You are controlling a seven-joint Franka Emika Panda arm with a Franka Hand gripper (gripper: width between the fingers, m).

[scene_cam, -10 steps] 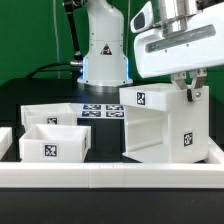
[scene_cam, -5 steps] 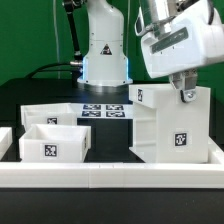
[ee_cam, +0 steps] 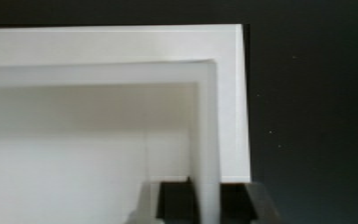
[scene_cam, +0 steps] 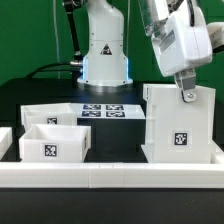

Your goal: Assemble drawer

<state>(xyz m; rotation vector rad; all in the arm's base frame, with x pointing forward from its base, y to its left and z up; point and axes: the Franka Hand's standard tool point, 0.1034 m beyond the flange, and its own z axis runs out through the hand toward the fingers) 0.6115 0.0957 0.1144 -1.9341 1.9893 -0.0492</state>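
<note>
The tall white drawer casing (scene_cam: 180, 120) stands upright on the exterior view's right, with a square tag on its front. My gripper (scene_cam: 186, 94) is shut on the casing's top wall. In the wrist view my gripper (ee_cam: 211, 205) has one dark finger on each side of the thin white wall (ee_cam: 208, 130). Two shallow white trays sit on the exterior view's left: one in front (scene_cam: 52, 142) with a tag on its face, one behind it (scene_cam: 48, 114).
The long low white border rail (scene_cam: 110, 176) runs along the front. The marker board (scene_cam: 103, 111) lies flat at the back by the robot base (scene_cam: 105, 45). Another white piece (scene_cam: 4, 138) shows at the far left edge.
The casing has turned from an angled pose to a square one and has shifted toward the exterior view's right, carried by my gripper, which has tilted.
</note>
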